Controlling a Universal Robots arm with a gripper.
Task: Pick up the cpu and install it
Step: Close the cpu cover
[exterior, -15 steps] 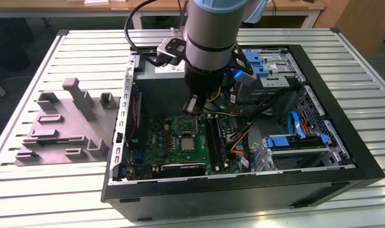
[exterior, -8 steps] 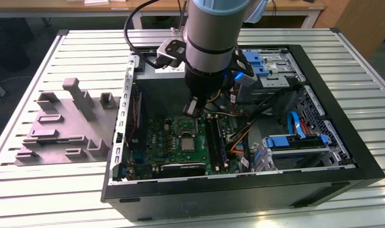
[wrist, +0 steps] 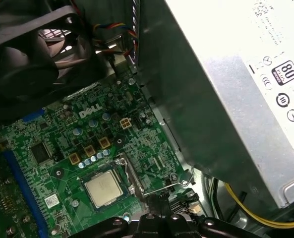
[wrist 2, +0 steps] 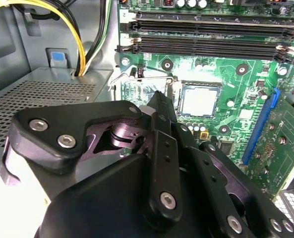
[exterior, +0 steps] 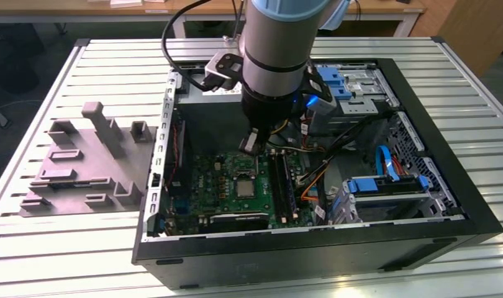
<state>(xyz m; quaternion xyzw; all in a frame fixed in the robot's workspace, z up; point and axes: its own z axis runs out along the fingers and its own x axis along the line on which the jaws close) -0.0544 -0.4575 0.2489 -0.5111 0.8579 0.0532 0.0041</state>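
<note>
The cpu point(exterior: 244, 184), a small silvery square, lies flat in its socket on the green motherboard point(exterior: 226, 198) inside the open computer case. Both wrist views show the cpu point(wrist 2: 200, 99) point(wrist: 104, 189) seated in the socket with its top uncovered. My gripper point(exterior: 249, 146) hangs just above the board beside the socket, towards the power-supply box. Its fingers are shut together with nothing between them point(wrist 2: 158, 99) point(wrist: 158, 202). The tips are close to the thin wire socket lever point(wrist: 167, 187), which stands raised next to the socket.
The grey power-supply box point(wrist: 236, 99) rises right beside the gripper. A black fan point(wrist: 28, 64), memory slots point(wrist 2: 211, 44), a blue slot point(wrist 2: 260, 126) and loose cables point(exterior: 318, 167) crowd the case. A grey moulded tray point(exterior: 86, 167) sits on the slatted table at the exterior view's left.
</note>
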